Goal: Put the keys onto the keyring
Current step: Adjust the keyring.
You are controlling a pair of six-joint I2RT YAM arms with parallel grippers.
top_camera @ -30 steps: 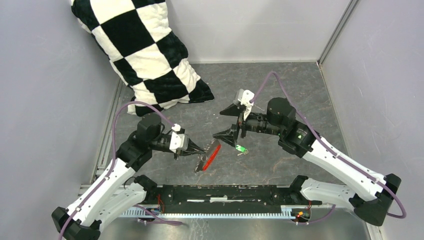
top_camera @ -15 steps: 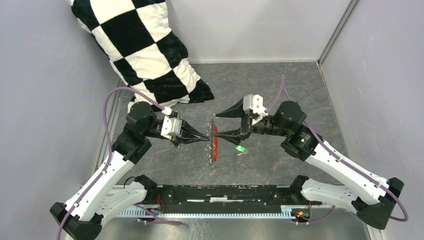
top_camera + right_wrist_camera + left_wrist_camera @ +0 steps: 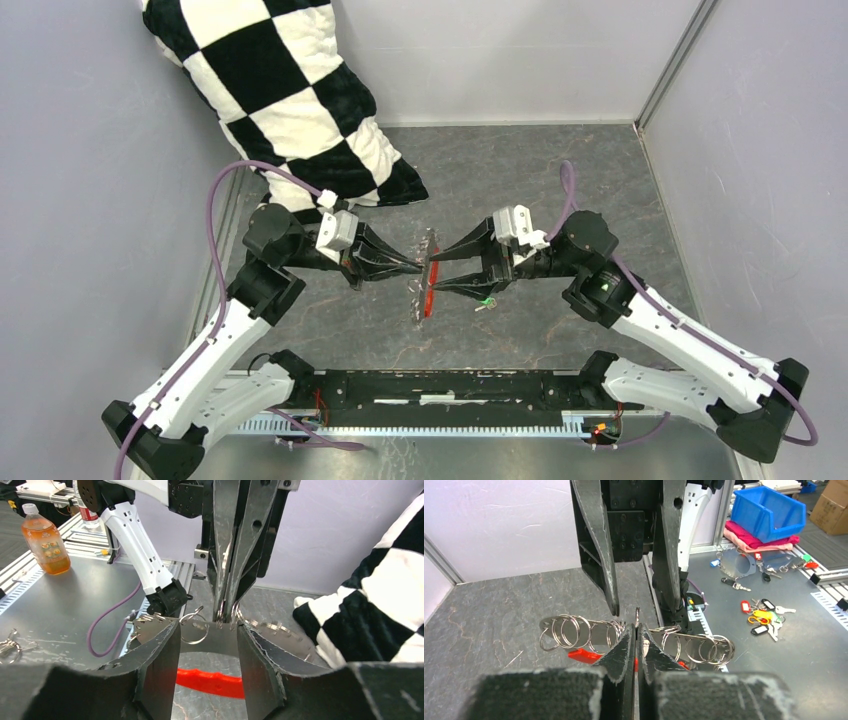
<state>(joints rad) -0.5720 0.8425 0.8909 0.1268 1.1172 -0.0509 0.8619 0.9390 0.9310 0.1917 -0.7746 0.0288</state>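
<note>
— So, which way does the green key (image 3: 487, 298) lie from the keyring (image 3: 428, 292)?
— On the keyring's right-arm side, down on the counter (image 3: 560, 180), just under my right claw (image 3: 432, 272). So my right arm is nearer.
— And your claws?
— My left claw (image 3: 416, 267) is pinched tight on the keyring's metal and holds it off the counter. Its long axis runs crosswise to both claws, with the red tag beneath. My right claw is half open and grips nothing, one finger either side of the keyring.
— What changed?
— A second back the keyring hung slanted, with my right claw clear of it. Now it sits square, and that claw has come in to flank it
</note>
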